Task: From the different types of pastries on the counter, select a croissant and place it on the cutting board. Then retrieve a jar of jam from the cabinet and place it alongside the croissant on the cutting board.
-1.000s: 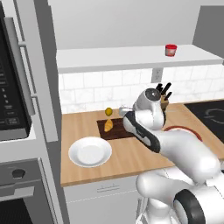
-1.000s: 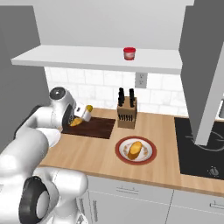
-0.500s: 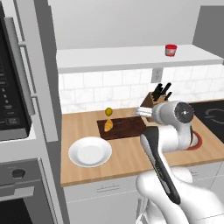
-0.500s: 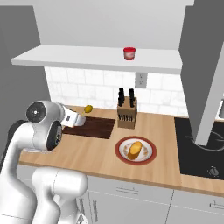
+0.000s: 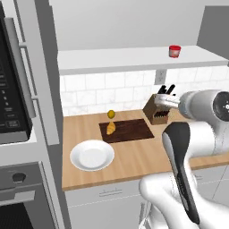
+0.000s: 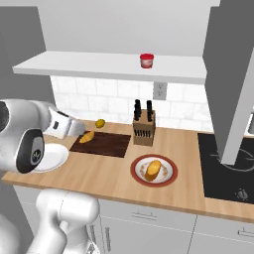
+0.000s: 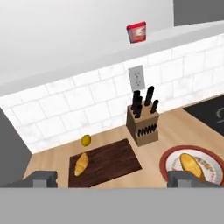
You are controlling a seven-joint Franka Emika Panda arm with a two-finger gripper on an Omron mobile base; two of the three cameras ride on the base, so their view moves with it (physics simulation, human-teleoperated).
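The croissant (image 5: pixel 110 129) (image 6: pixel 87 137) (image 7: pixel 81 164) lies on the left end of the dark cutting board (image 5: pixel 129 130) (image 6: pixel 104 144) (image 7: pixel 111 162). On the ledge of the cabinet (image 5: pixel 134 58) stands the red jar of jam (image 5: pixel 175 51) (image 6: pixel 146 60) (image 7: pixel 136 32). Another of the pastries (image 6: pixel 153 169) (image 7: pixel 191 162), yellow and brown, sits on a reddish-brown plate. My gripper (image 7: pixel 112 178) (image 6: pixel 78 130) hangs open and empty above the counter (image 6: pixel 114 173), in front of the board, facing the wall.
A yellow ball (image 5: pixel 111 114) (image 7: pixel 86 140) lies behind the board. A tan knife block (image 6: pixel 144 128) (image 7: pixel 142 127) stands to its right. A white plate (image 5: pixel 92 155) sits at the left front. A black hob (image 6: pixel 223 163) lies at the right and an oven column (image 5: pixel 22 112) at the left.
The hand has pulled back from over the cutting board and risen, still open. The croissant stays lying on the board.
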